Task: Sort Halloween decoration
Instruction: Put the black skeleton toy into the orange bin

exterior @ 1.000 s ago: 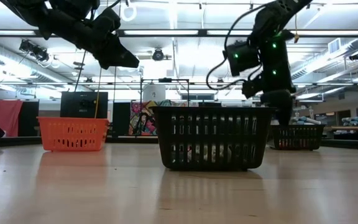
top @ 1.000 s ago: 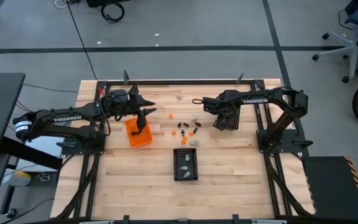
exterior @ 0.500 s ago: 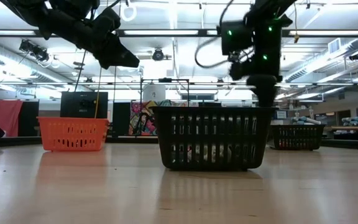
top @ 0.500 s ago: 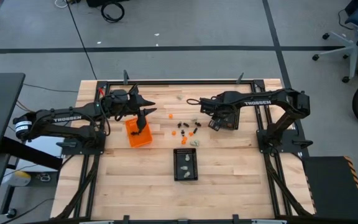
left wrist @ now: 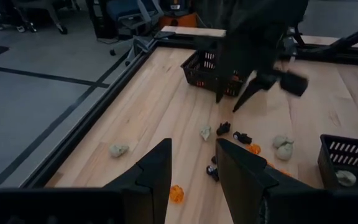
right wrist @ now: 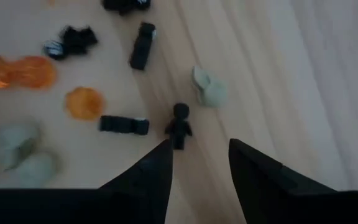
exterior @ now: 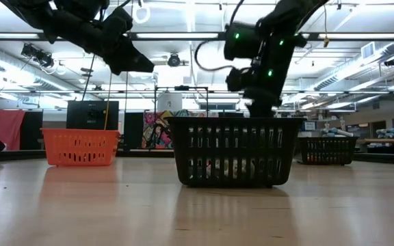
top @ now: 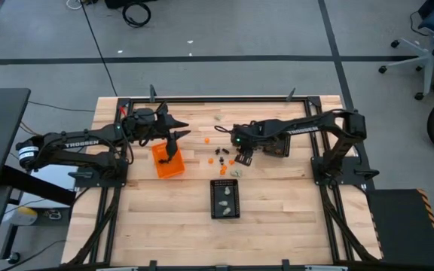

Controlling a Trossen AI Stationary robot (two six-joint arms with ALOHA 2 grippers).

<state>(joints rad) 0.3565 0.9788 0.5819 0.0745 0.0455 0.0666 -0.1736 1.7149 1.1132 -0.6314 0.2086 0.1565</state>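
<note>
A: What's changed vs a sec ago?
B: Right gripper point(top: 241, 156) has swung in from the rear black mesh bin point(top: 276, 146) to over the scattered Halloween pieces point(top: 224, 156). Fingers parted, nothing in them; in its wrist view a small black figure point(right wrist: 179, 125) lies just ahead of the tips. Left gripper point(top: 173, 143) hasn't moved, hangs over the orange bin point(top: 168, 162), fingers apart, empty.
A: And the pieces?
B: Tiny. Orange blobs point(right wrist: 84, 102), black bits point(right wrist: 123, 124), pale grey-white lumps point(right wrist: 209, 87), loose on the table mid-way btwn the arms, w/ one pale piece point(top: 218, 117) apart toward the far edge. A few pale ones point(top: 225, 195) already sit in the near black mesh bin point(top: 225, 213).
A: Surface, room?
B: Light wood-plank table point(top: 277, 211) w/ black frame. Beyond: grey floor w/ dark tape lines, an office chair point(top: 420, 45), ceiling strip lights in the low view.
</note>
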